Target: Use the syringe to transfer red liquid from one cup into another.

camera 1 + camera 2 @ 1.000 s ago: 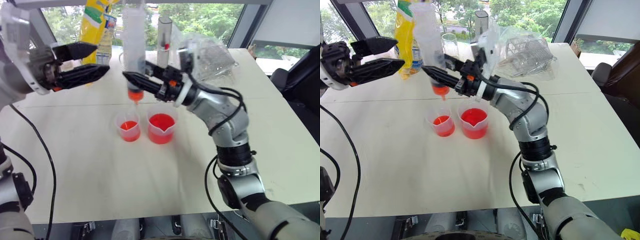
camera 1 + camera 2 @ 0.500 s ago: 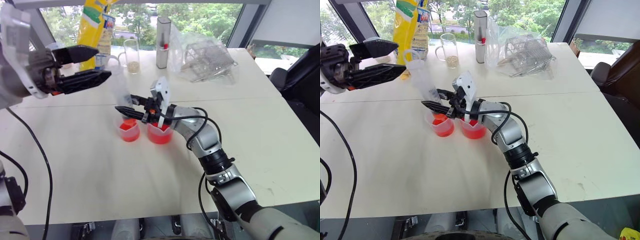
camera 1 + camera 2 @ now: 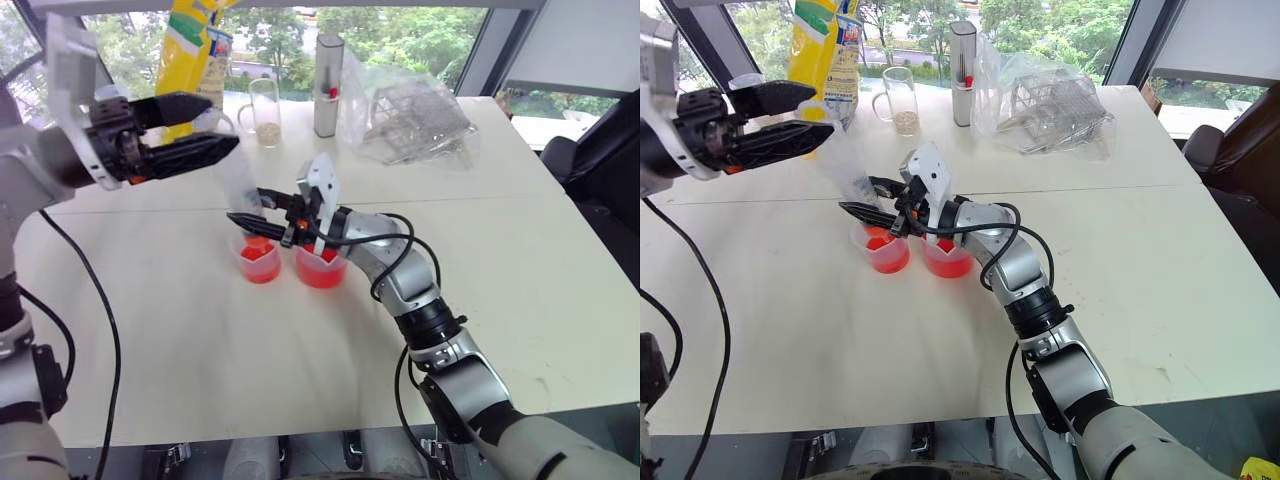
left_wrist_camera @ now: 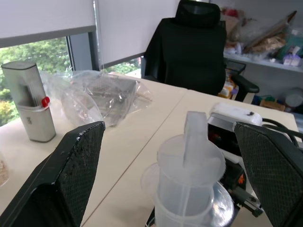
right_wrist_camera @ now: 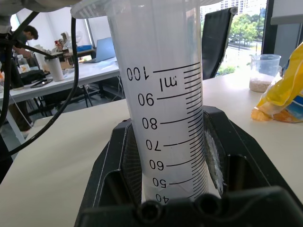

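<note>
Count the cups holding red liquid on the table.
2: the smaller cup under the syringe tip, and the larger spouted cup beside it on its right, partly hidden behind the right pincer.

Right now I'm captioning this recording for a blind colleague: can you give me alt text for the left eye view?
The right gripper holds the syringe tilted, its tip down in the smaller cup of red liquid, beside the spouted cup on a white table. The left gripper hovers open near the plunger end.
</note>
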`<state>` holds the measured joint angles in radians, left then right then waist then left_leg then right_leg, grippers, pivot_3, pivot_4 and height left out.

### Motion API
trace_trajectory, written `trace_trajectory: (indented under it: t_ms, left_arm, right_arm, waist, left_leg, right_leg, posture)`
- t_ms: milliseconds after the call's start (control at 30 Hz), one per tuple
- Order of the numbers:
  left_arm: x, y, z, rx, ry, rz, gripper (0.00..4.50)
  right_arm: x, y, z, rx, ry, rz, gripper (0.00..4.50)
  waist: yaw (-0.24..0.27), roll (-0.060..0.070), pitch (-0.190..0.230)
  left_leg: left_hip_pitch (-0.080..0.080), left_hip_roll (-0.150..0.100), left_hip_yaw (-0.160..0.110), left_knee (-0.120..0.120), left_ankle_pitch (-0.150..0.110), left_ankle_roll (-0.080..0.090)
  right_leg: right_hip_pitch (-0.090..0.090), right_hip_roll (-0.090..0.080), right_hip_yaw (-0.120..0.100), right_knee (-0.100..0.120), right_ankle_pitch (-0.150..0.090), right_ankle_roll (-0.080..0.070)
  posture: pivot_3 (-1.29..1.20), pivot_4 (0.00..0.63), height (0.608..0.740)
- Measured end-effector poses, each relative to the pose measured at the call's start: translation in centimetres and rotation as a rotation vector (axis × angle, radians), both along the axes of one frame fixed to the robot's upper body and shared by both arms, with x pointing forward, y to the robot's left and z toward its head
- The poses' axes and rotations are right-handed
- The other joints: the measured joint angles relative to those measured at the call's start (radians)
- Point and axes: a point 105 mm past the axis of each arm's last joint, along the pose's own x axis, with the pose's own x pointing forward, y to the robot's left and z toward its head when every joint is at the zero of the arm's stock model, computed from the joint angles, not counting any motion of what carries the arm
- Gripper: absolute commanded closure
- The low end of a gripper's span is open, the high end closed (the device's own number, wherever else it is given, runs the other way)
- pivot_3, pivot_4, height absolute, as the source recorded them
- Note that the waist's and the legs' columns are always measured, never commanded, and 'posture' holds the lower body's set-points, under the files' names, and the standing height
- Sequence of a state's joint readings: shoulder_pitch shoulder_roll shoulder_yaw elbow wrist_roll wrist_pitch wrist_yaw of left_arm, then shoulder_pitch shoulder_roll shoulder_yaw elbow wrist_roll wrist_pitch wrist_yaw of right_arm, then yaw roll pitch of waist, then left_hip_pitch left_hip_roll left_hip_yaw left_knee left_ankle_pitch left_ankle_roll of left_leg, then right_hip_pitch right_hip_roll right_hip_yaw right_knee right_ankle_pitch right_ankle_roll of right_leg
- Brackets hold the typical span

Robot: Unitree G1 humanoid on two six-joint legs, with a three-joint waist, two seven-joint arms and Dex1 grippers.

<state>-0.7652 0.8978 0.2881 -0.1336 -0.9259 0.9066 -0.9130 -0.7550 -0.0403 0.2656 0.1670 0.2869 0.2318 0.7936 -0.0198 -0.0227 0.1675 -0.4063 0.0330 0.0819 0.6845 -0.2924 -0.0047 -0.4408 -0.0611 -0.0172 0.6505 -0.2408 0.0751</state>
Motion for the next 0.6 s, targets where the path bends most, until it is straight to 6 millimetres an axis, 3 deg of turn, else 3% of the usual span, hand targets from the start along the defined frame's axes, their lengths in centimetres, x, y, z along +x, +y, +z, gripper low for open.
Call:
trace_trajectory:
  t_ms: [67, 200, 367, 600]
  left_arm:
    - [0.00, -0.12, 0.25, -0.005, -0.007, -0.005, 0.03]
    - [-0.11, -0.25, 0.70, -0.006, -0.023, -0.012, 1.78]
    - [-0.29, -0.39, 0.67, -0.006, -0.019, -0.028, 4.39]
    - [-0.59, -0.26, 0.11, 0.027, -0.025, -0.026, 4.45]
  right_arm:
    - [0.01, 0.00, -0.02, -0.002, -0.001, -0.001, 3.05]
    - [0.03, 0.01, -0.07, -0.007, -0.004, -0.003, 3.05]
    - [0.05, 0.03, -0.09, -0.008, -0.003, -0.005, 3.05]
    - [0.10, 0.14, -0.48, -0.023, 0.008, -0.004, 3.05]
  waist:
    - [0.000, 0.000, 0.000]
    - [-0.001, 0.000, 0.000]
    - [0.000, 0.000, 0.000]
    - [-0.001, 0.000, 0.000]
  left_leg:
    - [0.000, 0.000, 0.000, 0.000, 0.000, 0.000]
    - [0.000, 0.000, 0.000, 0.000, 0.000, 0.000]
    - [0.000, 0.000, 0.000, 0.000, 0.000, 0.000]
    - [0.000, 0.000, 0.000, 0.000, 0.000, 0.000]
  right_leg:
    - [0.000, 0.000, 0.000, 0.000, 0.000, 0.000]
    - [0.000, 0.000, 0.000, 0.000, 0.000, 0.000]
    - [0.000, 0.000, 0.000, 0.000, 0.000, 0.000]
    - [0.000, 0.000, 0.000, 0.000, 0.000, 0.000]
  posture:
    - [0.00, 0.150, 0.740]
    - [0.00, 0.150, 0.740]
    - [0.00, 0.150, 0.740]
    - [0.00, 0.150, 0.740]
